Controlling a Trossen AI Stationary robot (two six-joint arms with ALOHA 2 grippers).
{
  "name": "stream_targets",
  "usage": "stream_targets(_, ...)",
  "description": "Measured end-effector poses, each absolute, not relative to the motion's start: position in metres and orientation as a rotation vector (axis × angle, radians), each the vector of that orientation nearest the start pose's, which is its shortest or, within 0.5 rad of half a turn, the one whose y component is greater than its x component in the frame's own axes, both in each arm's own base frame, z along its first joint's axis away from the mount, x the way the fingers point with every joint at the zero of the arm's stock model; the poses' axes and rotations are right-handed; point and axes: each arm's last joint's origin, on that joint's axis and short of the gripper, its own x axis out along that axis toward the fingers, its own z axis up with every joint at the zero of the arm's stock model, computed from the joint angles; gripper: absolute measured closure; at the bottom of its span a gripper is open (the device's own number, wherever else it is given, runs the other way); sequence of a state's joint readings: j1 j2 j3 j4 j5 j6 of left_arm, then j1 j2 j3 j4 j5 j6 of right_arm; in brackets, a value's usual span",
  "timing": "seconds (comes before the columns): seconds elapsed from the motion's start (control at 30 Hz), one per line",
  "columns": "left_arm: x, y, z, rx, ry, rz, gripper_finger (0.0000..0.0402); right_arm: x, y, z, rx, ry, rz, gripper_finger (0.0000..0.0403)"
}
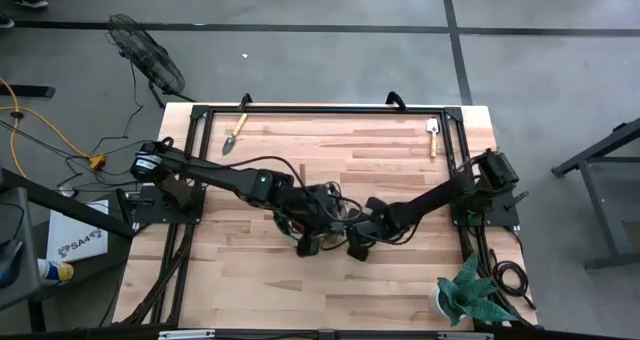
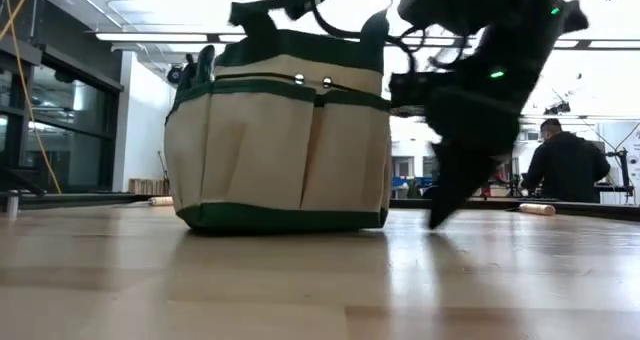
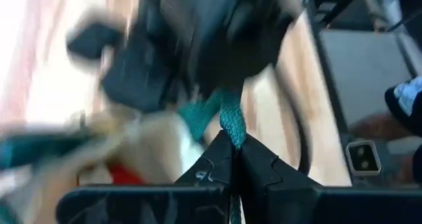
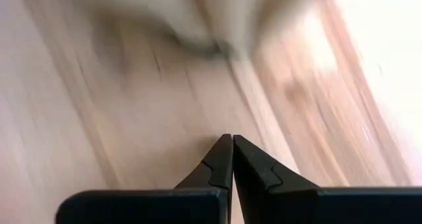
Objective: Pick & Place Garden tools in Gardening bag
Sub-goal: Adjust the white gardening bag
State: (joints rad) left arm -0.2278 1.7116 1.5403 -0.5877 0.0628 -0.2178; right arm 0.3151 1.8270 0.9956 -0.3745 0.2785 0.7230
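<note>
High view: gardening bag [image 2: 280, 130] at table centre, hidden under arms. Left gripper [image 3: 232, 151] clamped on green bag handle [image 3: 231, 122]. Right gripper [image 4: 231, 151] closed, empty, beside bag. Two trowels [image 1: 234, 133] [image 1: 433, 135] left unpacked at far edge.

High view: overhead, facing straight down, far enough to take in the whole table [image 1: 330, 280] and floor around it. Low view: at tabletop height, level, close to the gardening bag [image 2: 280, 145], room beyond. Left wrist view: very close on the bag's green handle [image 3: 231, 122]. Right wrist view: close above bare tabletop. High and low views share bag and tabletop.
</note>
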Motion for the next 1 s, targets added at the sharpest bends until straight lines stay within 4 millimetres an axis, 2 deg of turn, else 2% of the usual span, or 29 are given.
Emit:
stream_targets(0.27, 0.372, -0.099, 0.300, -0.217, 0.857, -0.117, 0.0401, 0.287, 0.087, 0.158, 0.150, 1.275, -0.280, 0.0400)
stream_targets(0.4, 0.364, -0.100, 0.292, -0.218, 0.945, -0.025, 0.0401, 0.276, 0.080, 0.175, 0.174, 1.320, -0.243, 0.0400)
stream_targets(0.6, 0.356, -0.095, 0.287, -0.205, 1.032, 0.079, 0.0401, 0.266, 0.063, 0.197, 0.262, 1.307, -0.300, 0.0400)
stream_targets(0.77, 0.356, -0.101, 0.287, -0.225, 1.027, 0.041, 0.0401, 0.263, 0.050, 0.209, 0.314, 1.261, -0.332, 0.0400)
stream_targets(1.0, 0.358, -0.111, 0.290, -0.220, 0.998, -0.093, 0.0401, 0.267, 0.032, 0.210, 0.385, 1.249, -0.377, 0.0400)
